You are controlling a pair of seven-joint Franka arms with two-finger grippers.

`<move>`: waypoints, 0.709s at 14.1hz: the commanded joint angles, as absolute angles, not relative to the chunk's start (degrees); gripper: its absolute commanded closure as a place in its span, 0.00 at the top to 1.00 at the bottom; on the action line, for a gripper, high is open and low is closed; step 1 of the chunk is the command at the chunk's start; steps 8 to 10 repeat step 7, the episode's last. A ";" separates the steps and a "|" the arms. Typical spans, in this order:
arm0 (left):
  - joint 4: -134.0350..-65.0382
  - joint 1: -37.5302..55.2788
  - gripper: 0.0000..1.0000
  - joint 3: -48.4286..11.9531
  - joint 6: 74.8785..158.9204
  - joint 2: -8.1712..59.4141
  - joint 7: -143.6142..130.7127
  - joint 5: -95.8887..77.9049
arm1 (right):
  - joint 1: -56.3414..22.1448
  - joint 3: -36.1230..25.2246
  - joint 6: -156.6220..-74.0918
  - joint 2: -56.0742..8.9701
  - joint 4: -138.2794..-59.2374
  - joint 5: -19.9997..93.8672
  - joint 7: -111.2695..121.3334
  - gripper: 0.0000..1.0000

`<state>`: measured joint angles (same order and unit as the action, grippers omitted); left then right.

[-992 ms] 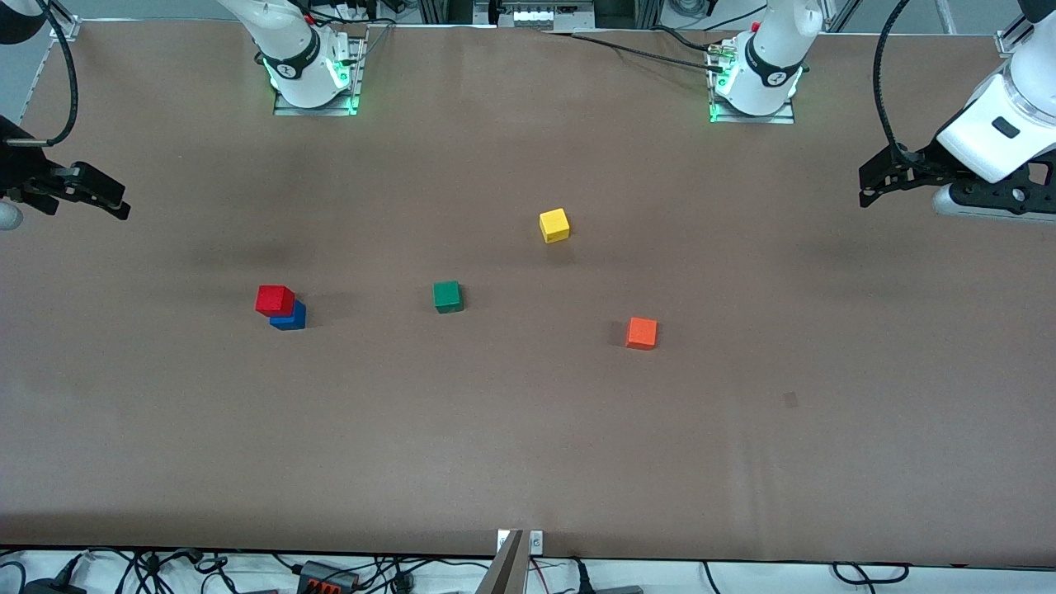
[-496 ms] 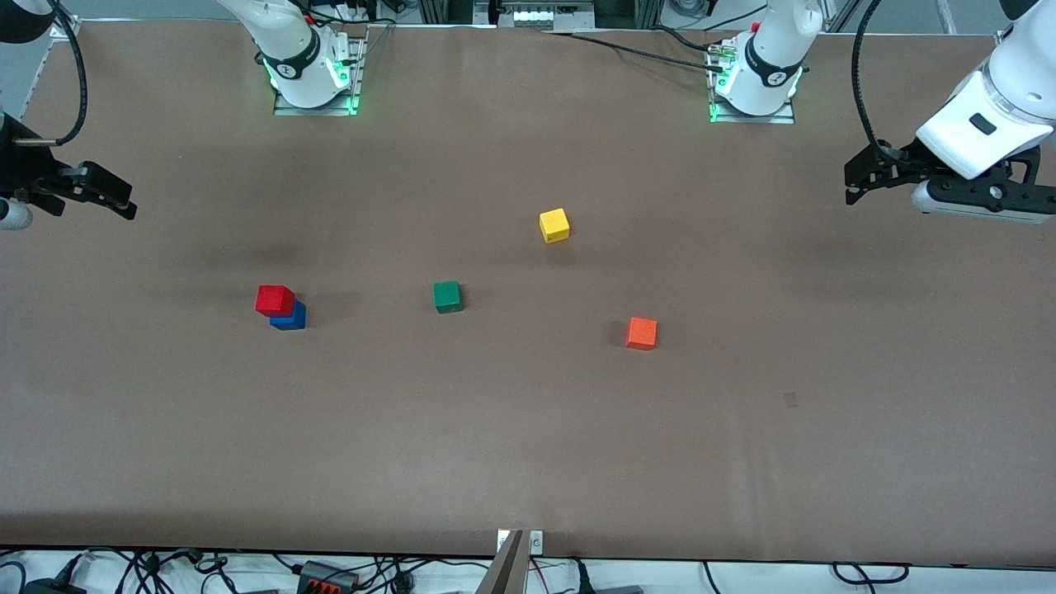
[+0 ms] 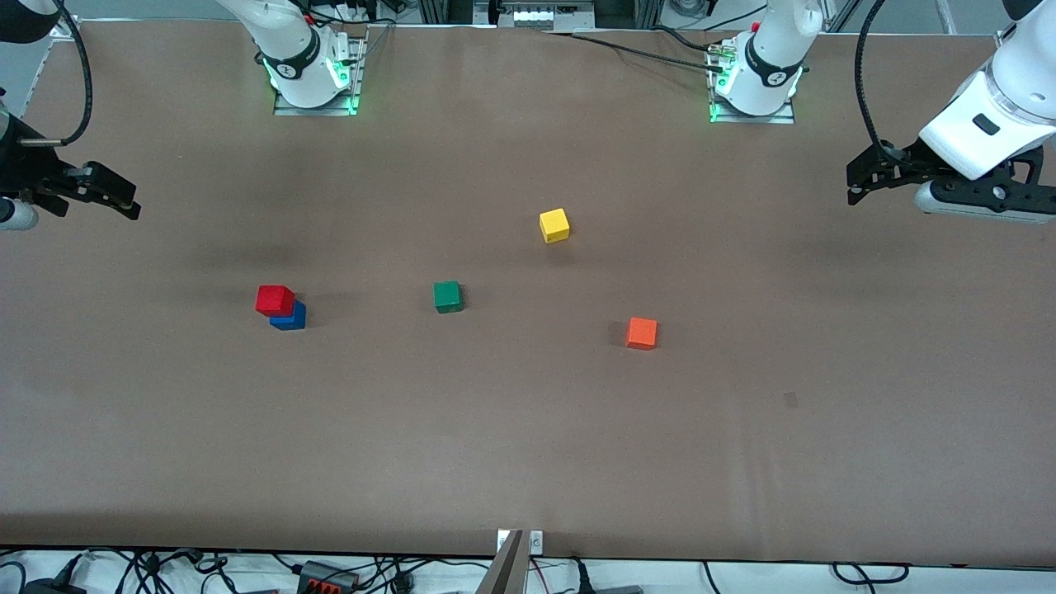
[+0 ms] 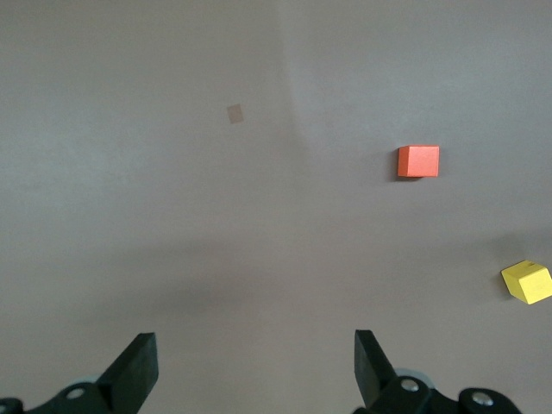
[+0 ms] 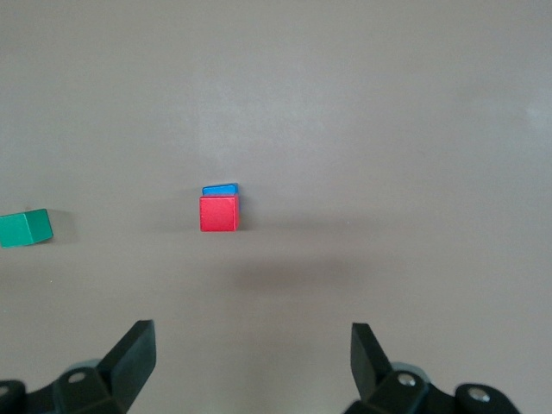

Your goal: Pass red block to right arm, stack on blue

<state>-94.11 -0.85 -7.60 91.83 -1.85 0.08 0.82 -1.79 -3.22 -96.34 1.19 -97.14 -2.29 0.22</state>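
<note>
Both grippers — left gripper, right gripper — spread wide, empty, parked over table ends, probably since red block already sat slightly skewed atop blue, job looking done.

A: Where's the right gripper sitting?
B: Hanging up over the table edge at the right arm's end, fingers spread wide, gripping nothing.
A: And the left gripper?
B: Hovering over the table's edge at the left arm's end, wrist angled down, fingers gaping wide too, w/ nothing between them.
</note>
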 commanded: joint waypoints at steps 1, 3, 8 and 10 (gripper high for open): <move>-92.46 -1.14 1.00 -7.65 90.44 -1.32 1.14 0.53 | -2.29 -3.52 -96.06 1.58 -97.65 -2.29 0.70 1.00; -92.46 -1.14 1.00 -7.65 90.44 -1.32 1.14 0.62 | -2.29 -3.52 -95.98 1.58 -97.73 -2.29 0.79 1.00; -92.46 -1.14 1.00 -7.65 90.44 -1.32 1.14 0.61 | -2.29 -3.60 -95.62 1.67 -97.65 -2.29 0.79 1.00; -92.46 -1.14 1.00 -7.65 90.44 -1.32 1.14 0.61 | -2.29 -3.60 -95.62 1.67 -97.65 -2.29 0.79 1.00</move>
